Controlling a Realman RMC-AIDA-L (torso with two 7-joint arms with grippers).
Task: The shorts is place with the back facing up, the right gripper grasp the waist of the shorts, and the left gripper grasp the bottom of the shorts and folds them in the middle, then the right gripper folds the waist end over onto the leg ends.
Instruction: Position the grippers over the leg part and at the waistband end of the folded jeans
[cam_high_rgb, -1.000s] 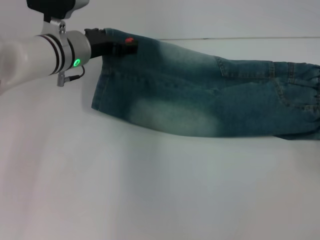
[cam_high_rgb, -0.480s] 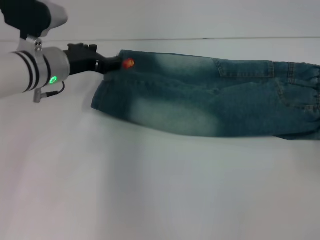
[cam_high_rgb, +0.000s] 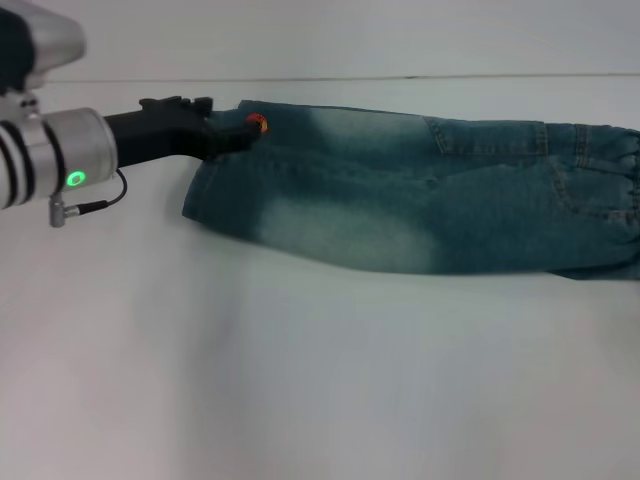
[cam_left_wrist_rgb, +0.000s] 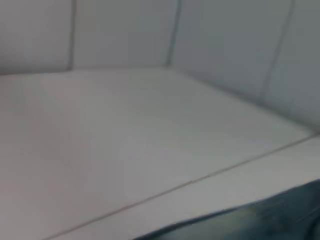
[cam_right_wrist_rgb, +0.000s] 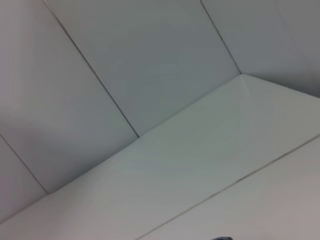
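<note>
The shorts (cam_high_rgb: 420, 195) lie lengthwise left–right, already halved – left gripper (cam_high_rgb: 228, 135), grip state unclear, at the leg ends (cam_high_rgb: 215, 185), waist far right.

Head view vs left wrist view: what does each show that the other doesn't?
Head only: the whole folded blue-green faded denim shorts, their gathered waistband at the robot's right, and the left black two-fingered tool at the leg-end corner beside an orange print spot. Left wrist only: pale wall panels. Both: the white table and denim.
</note>
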